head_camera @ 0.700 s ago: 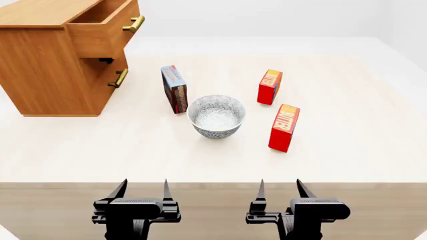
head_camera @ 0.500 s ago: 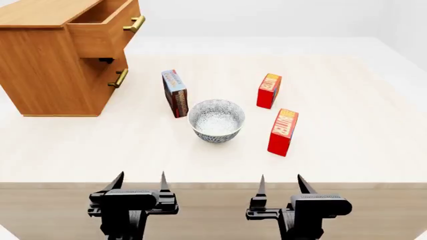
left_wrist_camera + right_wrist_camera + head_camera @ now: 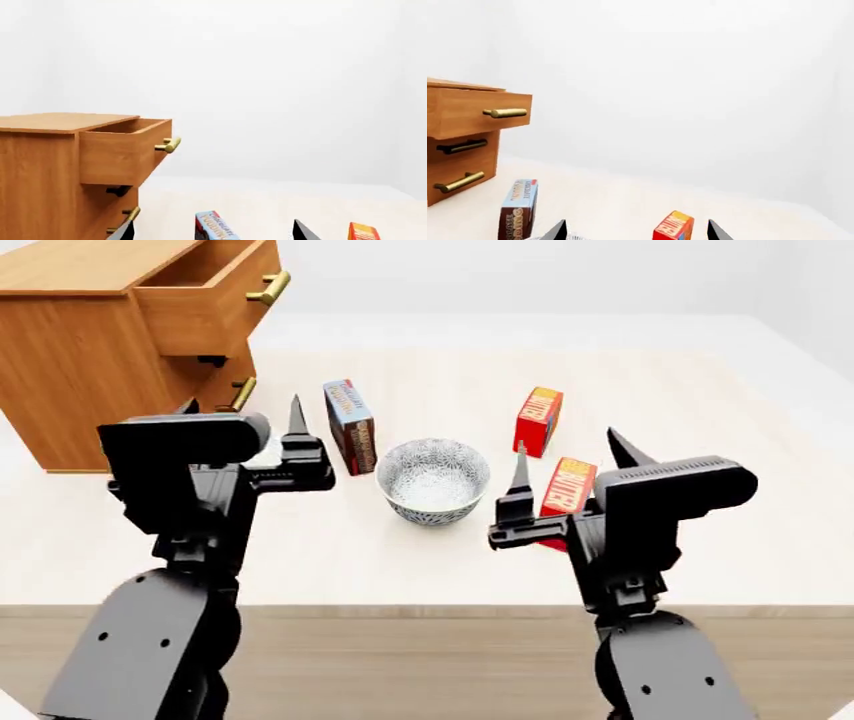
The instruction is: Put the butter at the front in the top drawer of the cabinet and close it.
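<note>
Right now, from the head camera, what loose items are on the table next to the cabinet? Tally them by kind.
Butter cartons: 2, front butter partly behind the right gripper, rear butter
Chocolate pudding box: 1
Bowl: 1
Total: 4

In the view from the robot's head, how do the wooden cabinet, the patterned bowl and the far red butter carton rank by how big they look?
1. cabinet, largest by far.
2. bowl.
3. far butter carton, smallest, though it stands farther from the camera, which shrinks it somewhat.
</note>
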